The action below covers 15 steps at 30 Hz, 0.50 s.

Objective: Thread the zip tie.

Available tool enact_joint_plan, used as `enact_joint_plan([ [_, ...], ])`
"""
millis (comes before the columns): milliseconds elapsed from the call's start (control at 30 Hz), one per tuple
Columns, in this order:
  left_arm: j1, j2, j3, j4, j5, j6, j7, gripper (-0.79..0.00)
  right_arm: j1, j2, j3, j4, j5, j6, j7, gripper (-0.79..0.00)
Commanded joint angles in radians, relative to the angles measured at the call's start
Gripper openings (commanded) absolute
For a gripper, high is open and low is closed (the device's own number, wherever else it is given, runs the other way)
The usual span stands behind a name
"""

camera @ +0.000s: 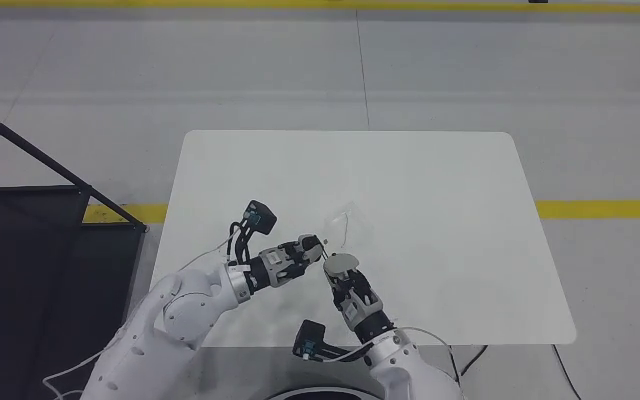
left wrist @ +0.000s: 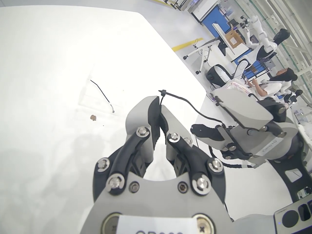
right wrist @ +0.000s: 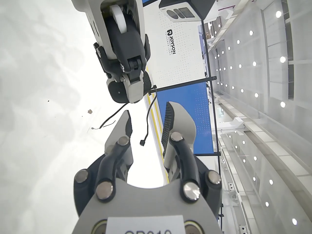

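My left gripper (left wrist: 159, 105) is shut on a thin black zip tie (left wrist: 185, 101) above the white table (camera: 450, 200). A short blocky end pokes out past its fingertips. From there the strap curves across to my right gripper (left wrist: 204, 112). In the right wrist view the right gripper (right wrist: 148, 120) is open, and the zip tie's (right wrist: 147, 122) free end hangs between its fingers without being gripped. The left gripper (right wrist: 136, 91) is just beyond it. From above, the left gripper (camera: 312, 245) and the right gripper (camera: 338, 268) nearly touch near the table's front middle.
A second black zip tie (left wrist: 102, 94) lies on the table on a clear plastic bag (camera: 340, 222) just beyond the grippers. A small brown crumb (left wrist: 93, 117) sits beside it. The table's front edge is close behind both arms.
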Motion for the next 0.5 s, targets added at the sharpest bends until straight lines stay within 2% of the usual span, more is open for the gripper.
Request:
enact_joint_plan([
  [0, 0.000, 0.000, -0.001, 0.001, -0.002, -0.002, -0.002, -0.785, 0.005, -0.002, -0.002, 0.004, 0.001, -0.001, 0.007, -0.517],
  [167, -0.002, -0.001, -0.001, 0.004, -0.007, -0.008, -0.008, -0.785, 0.011, -0.005, -0.004, 0.011, 0.006, -0.001, 0.017, -0.545],
  [467, -0.003, -0.003, -0.002, 0.006, -0.006, -0.016, -0.009, -0.785, 0.010, -0.007, 0.001, 0.010, 0.009, 0.001, 0.020, -0.674],
])
